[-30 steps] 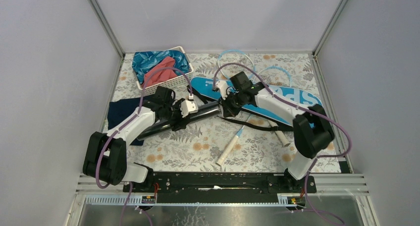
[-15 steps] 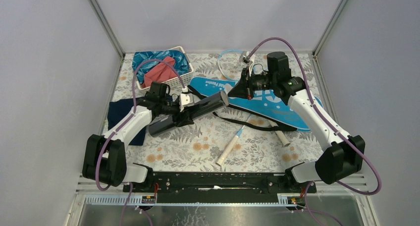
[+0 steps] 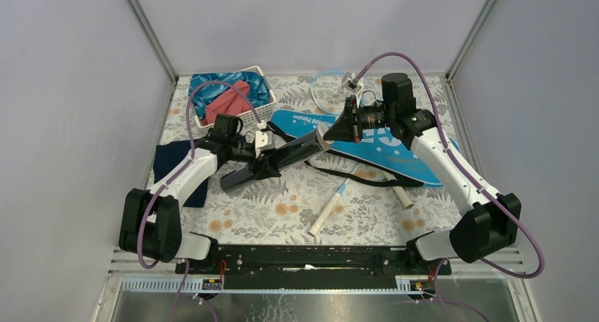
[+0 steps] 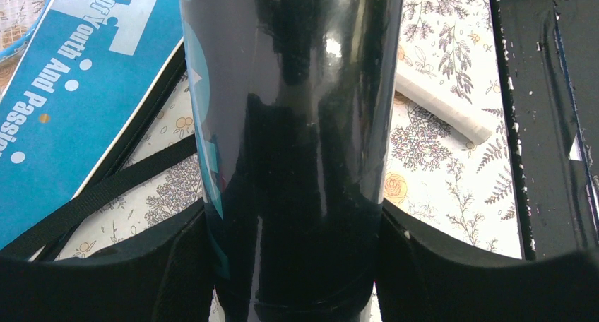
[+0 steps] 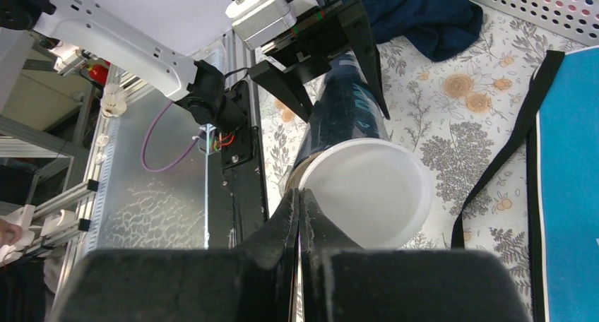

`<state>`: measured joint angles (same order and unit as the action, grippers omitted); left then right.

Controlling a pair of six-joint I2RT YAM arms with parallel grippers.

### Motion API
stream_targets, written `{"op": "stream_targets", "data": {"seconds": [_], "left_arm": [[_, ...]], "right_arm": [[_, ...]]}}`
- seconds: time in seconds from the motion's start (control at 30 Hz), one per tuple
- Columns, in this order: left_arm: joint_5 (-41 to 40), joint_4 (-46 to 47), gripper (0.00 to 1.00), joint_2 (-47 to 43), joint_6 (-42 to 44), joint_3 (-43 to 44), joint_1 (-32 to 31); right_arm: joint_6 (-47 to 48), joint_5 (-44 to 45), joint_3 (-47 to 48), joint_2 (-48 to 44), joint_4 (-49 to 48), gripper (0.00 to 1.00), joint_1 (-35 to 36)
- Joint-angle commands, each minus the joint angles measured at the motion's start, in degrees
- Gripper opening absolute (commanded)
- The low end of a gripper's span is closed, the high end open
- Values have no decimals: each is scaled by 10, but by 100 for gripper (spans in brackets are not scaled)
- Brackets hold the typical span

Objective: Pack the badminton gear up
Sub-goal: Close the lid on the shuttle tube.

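Clamping the glossy black tube [image 4: 297,110] across its round body, the left gripper [image 4: 297,244] holds it tilted over the flower-printed table [image 3: 282,212], left of centre in the top view. Its smooth white cap [image 5: 367,191] faces the right gripper [image 5: 299,212]. That gripper's fingers are pressed together at the cap's rim; whether they nip it is unclear. The flat blue bag [image 3: 395,149] lies right of centre, with a white racket handle [image 3: 321,219] below it.
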<state>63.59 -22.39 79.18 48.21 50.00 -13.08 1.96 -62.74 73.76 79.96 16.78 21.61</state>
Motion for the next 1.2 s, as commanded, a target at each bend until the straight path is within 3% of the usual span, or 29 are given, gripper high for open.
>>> {"op": "stream_targets", "data": {"seconds": [0.0,0.23,0.53,1.17], "left_arm": [[34,54,0,4,-5,8,3],[37,76,0,12,-25,5,5],[46,76,0,13,-22,1,5],[74,51,0,10,10,0,5]], "right_arm": [[-37,-39,3,-18,-36,0,1],[-42,-46,-4,-29,-31,0,-3],[-95,-69,-25,-20,-92,0,-3],[-89,-54,-45,-15,-109,0,-11]]}}
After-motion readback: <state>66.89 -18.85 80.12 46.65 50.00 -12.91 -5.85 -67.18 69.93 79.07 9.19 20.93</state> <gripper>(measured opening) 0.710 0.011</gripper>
